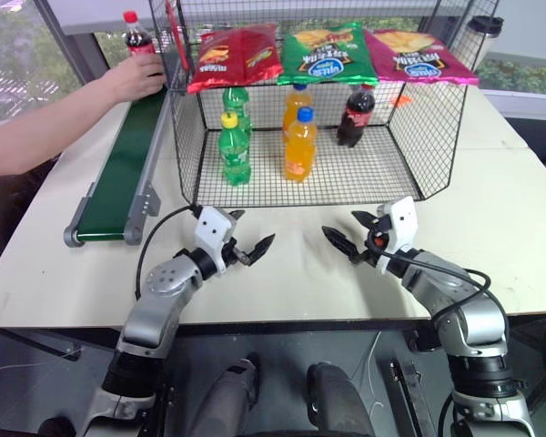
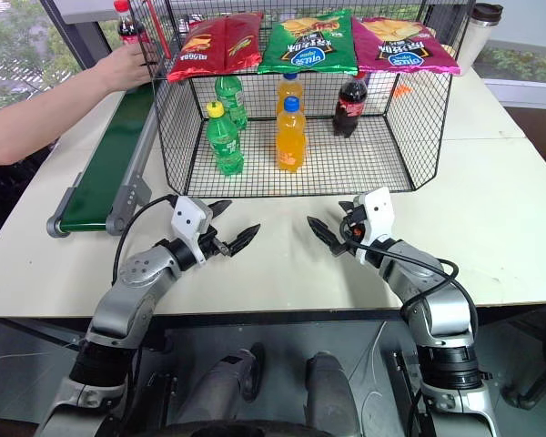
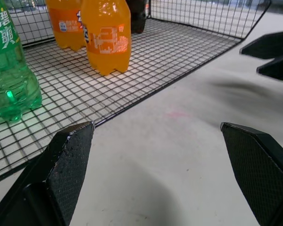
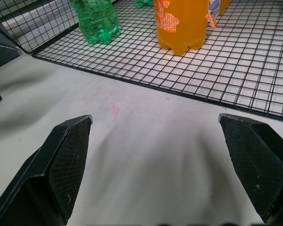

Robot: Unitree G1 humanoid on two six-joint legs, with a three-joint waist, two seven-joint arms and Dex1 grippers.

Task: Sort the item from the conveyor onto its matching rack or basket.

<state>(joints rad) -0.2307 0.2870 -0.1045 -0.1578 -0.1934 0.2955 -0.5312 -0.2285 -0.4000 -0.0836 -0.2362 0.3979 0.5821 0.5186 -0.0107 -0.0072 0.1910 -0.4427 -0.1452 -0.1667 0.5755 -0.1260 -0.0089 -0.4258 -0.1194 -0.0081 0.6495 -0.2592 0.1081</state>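
Note:
The item, a small cola bottle [image 1: 136, 36] with a red cap, stands upright at the far end of the conveyor [image 1: 123, 173], with a person's hand [image 1: 138, 76] around its base. The black wire basket [image 1: 346, 187] stands to the right of the belt, its open side facing me. My left gripper [image 1: 253, 231] and right gripper [image 1: 343, 228] hover open and empty over the white table in front of the basket, tips pointing toward each other. In the wrist views each gripper [image 3: 170, 160] [image 4: 162, 160] has its jaws spread wide over bare tabletop.
Inside the basket stand two green bottles [image 1: 234, 150], two orange bottles [image 1: 299, 146] and a cola bottle [image 1: 356, 115]. Chip bags [image 1: 328, 53] lie on the shelf above. The person's arm [image 1: 45, 127] reaches across the table's left side. A white cup [image 1: 480, 38] stands far right.

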